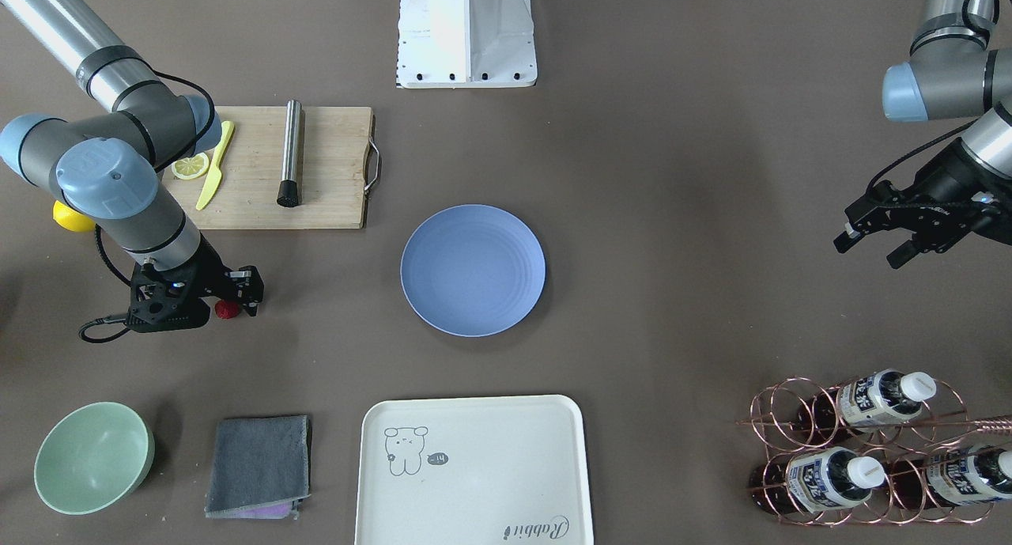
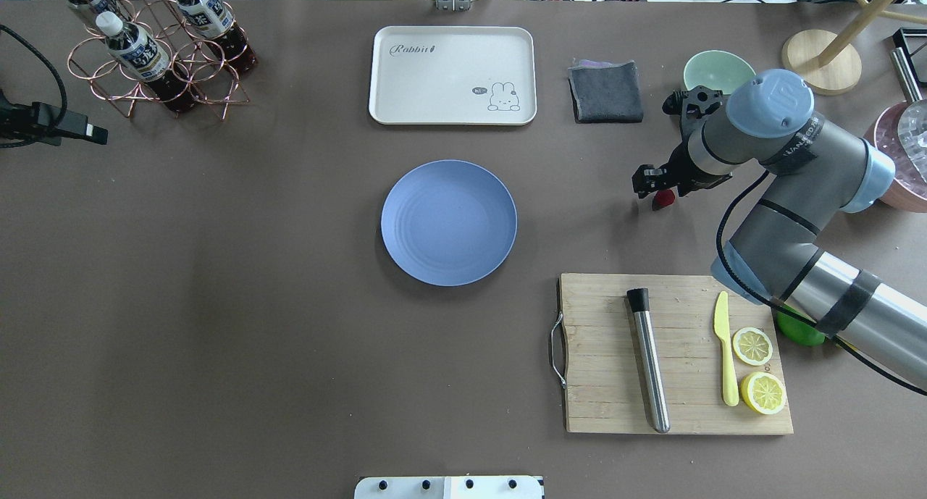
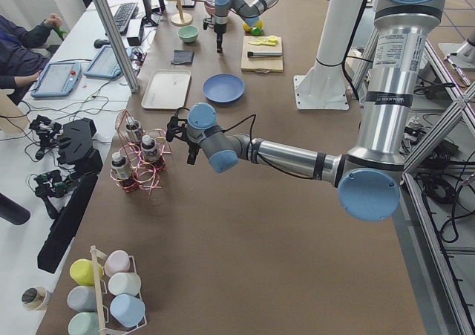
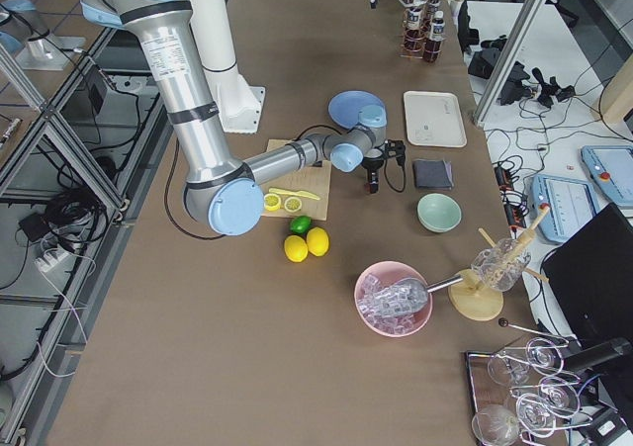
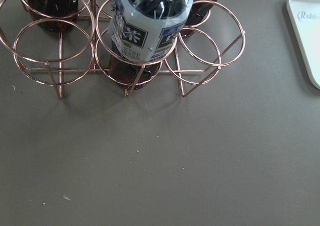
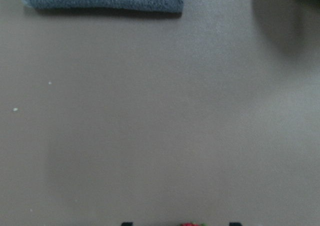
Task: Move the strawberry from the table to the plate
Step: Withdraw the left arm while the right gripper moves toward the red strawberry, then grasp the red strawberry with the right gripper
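Note:
The strawberry (image 1: 227,309) (image 2: 663,200) is a small dark-red berry lying on the grey-brown table (image 2: 217,303), to the right of the plate in the overhead view. My right gripper (image 1: 231,306) (image 2: 660,192) is lowered over it and open, one finger on each side. In the right wrist view the strawberry (image 6: 190,224) just shows at the bottom edge between the two finger tips. The round blue plate (image 1: 473,270) (image 2: 449,222) sits bare at the table's middle. My left gripper (image 1: 870,248) hangs open and holds nothing, beside the bottle rack.
A wooden cutting board (image 2: 615,354) carries a steel muddler (image 2: 649,361), a yellow knife and two lemon halves. A grey cloth (image 2: 605,91) and a mint bowl (image 2: 713,70) lie beyond the right gripper. A cream tray (image 2: 452,75) and a copper bottle rack (image 2: 145,57) stand at the far side.

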Action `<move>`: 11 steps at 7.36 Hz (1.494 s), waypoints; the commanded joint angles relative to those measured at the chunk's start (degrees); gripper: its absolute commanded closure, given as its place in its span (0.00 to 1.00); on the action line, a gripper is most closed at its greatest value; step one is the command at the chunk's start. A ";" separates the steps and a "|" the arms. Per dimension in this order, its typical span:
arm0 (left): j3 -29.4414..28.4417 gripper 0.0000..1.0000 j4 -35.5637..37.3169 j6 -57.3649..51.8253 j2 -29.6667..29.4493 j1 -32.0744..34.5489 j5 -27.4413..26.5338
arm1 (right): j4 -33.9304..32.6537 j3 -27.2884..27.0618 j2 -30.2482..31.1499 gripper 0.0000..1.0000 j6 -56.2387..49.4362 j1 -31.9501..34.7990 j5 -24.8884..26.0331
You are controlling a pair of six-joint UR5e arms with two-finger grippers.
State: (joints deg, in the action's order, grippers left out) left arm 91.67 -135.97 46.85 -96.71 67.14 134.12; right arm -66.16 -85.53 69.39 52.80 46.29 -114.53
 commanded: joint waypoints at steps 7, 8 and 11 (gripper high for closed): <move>-0.09 0.02 0.09 0.00 1.08 0.01 0.09 | -12.19 -12.36 -3.44 1.00 5.77 -1.19 -1.31; -0.18 0.02 1.48 -0.17 1.78 0.53 0.09 | -13.54 -12.03 -6.87 1.00 11.83 -3.99 -0.36; 2.53 0.02 18.37 -19.08 3.28 8.94 0.18 | -15.30 -11.76 -12.77 1.00 20.48 -10.41 5.88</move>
State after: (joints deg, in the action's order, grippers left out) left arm 92.41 -126.21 36.76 -93.74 72.07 134.26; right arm -80.02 -97.29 59.20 69.99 38.50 -110.91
